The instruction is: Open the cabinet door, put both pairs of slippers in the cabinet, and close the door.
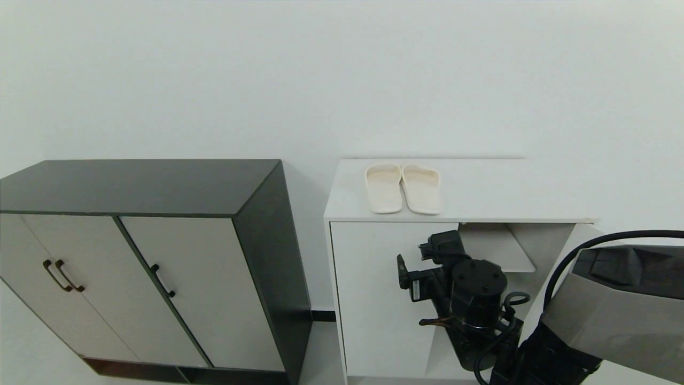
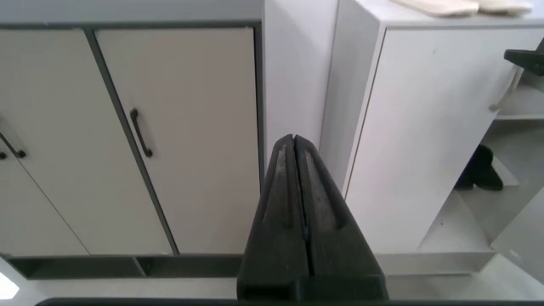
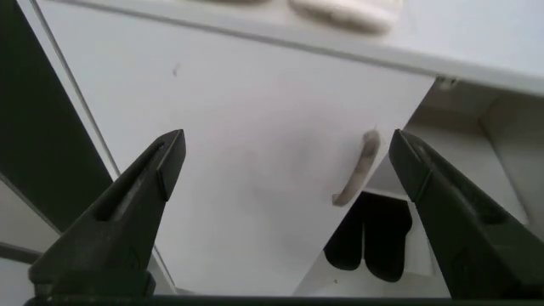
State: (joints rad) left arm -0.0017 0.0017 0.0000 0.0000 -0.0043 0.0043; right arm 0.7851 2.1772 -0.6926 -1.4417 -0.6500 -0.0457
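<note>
A cream pair of slippers (image 1: pixel 403 188) lies on top of the white cabinet (image 1: pixel 481 187). Its left door (image 1: pixel 374 299) is closed and carries a pale handle (image 3: pixel 357 170) on its inner edge. The right half stands open, showing a shelf (image 1: pixel 497 248). A black pair of slippers (image 3: pixel 374 246) stands inside on the lower level, also visible in the left wrist view (image 2: pixel 480 170). My right gripper (image 3: pixel 287 140) is open, facing the closed door just short of the handle, and sits in front of the cabinet (image 1: pixel 417 263). My left gripper (image 2: pixel 295 144) is shut on nothing, low and further back.
A dark cabinet (image 1: pixel 133 184) with beige doors (image 1: pixel 197 289) and dark handles (image 2: pixel 140 132) stands left of the white one, a narrow gap between them. A plain white wall is behind both.
</note>
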